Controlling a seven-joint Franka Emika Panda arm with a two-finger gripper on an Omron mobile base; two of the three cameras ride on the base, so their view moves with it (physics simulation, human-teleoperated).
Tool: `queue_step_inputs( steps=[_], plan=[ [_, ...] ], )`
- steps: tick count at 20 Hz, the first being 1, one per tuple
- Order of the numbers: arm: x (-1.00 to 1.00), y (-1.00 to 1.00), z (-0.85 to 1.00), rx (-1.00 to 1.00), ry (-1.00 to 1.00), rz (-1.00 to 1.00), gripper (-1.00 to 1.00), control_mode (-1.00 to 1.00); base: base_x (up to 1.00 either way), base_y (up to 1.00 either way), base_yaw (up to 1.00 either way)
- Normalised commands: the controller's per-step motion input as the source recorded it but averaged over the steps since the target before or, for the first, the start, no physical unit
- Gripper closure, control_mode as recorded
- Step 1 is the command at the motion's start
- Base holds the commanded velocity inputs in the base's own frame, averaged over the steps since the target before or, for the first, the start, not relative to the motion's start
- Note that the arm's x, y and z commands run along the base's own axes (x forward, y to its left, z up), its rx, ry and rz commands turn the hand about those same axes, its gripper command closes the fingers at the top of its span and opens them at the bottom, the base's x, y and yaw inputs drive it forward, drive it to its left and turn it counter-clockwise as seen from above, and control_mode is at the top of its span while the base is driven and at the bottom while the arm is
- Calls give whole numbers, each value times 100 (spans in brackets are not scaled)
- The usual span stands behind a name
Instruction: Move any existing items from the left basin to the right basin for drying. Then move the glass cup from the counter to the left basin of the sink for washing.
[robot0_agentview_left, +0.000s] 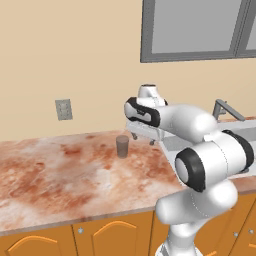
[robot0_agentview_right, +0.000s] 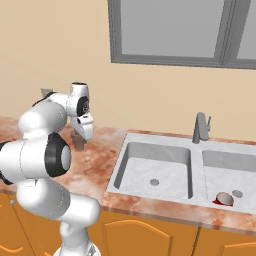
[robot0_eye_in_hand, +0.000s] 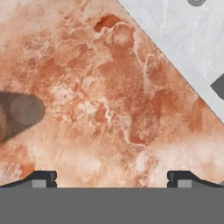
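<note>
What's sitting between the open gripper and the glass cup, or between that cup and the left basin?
Nothing visible. The gripper hangs open over bare counter, with the glass cup upright off to one side. The counter from cup to left basin looks bare, and that basin holds nothing; the red mug stands in the right basin.

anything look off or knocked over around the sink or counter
No: the red mug stands upright in the right basin, its pale inside facing up. The glass cup stands upright on the counter, nothing spilled around it. The left basin holds nothing, and no damage shows.
</note>
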Motion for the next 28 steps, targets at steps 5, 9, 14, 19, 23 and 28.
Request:
queue_step_inputs(
  steps=[5, 9, 14, 19, 23, 28],
  plan=[
    [16, 35, 23, 0, 3, 0, -100, -100, 0, 0, 0],
    [25, 23, 12, 0, 8, 0, -100, -100, 0, 0, 0],
    [37, 1, 12, 0, 8, 0, -100, -100, 0, 0, 0],
    [36, 0, 8, 0, 6, 0, -100, -100, 0, 0, 0],
    [29, 0, 0, 0, 9, 0, -100, -100, 0, 0, 0],
    [24, 2, -5, 0, 4, 0, -100, -100, 0, 0, 0]
  ],
)
